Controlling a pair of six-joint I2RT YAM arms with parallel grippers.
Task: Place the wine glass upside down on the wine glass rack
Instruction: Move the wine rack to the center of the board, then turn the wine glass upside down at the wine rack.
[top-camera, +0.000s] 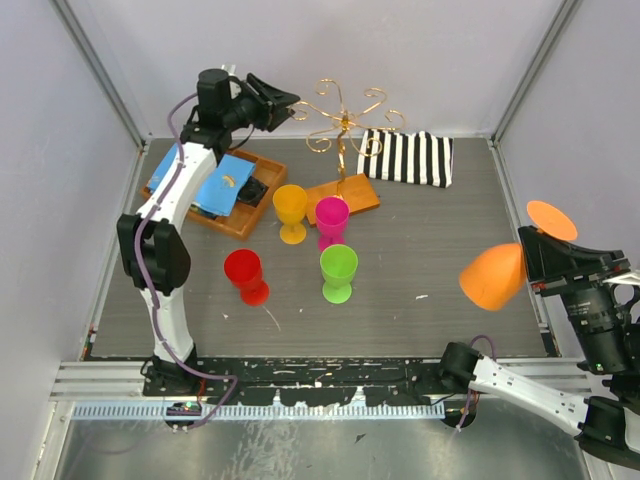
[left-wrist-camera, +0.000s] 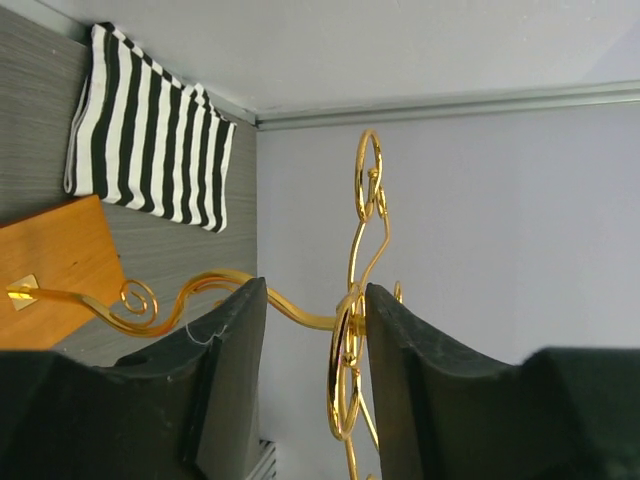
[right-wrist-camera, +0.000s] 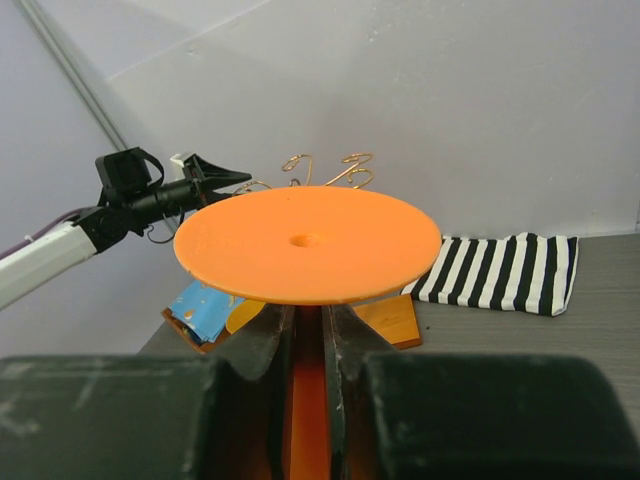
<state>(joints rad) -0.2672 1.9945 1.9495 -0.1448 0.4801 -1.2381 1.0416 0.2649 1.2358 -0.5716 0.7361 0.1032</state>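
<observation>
High at the bench's back-left corner, my left hand (left-wrist-camera: 315, 300) stands parted, one finger on either side of a gold scroll arm of the wine glass rack (top-camera: 345, 125). Off to the right, my right hand (right-wrist-camera: 310, 335) pinches the stem of the orange wine glass (top-camera: 493, 277), tipped sideways and well apart from the rack. Yellow glass (top-camera: 291, 205), pink glass (top-camera: 332, 213), green glass (top-camera: 338, 265) and red glass (top-camera: 243, 270) stand between.

Orange wine glass (right-wrist-camera: 307, 245) bowl visible

Orange wine glass (right-wrist-camera: 307, 245) stem clamped in right gripper (right-wrist-camera: 308, 338), striped cloth (right-wrist-camera: 505, 270) right, gold rack (right-wrist-camera: 325, 170) behind
</observation>
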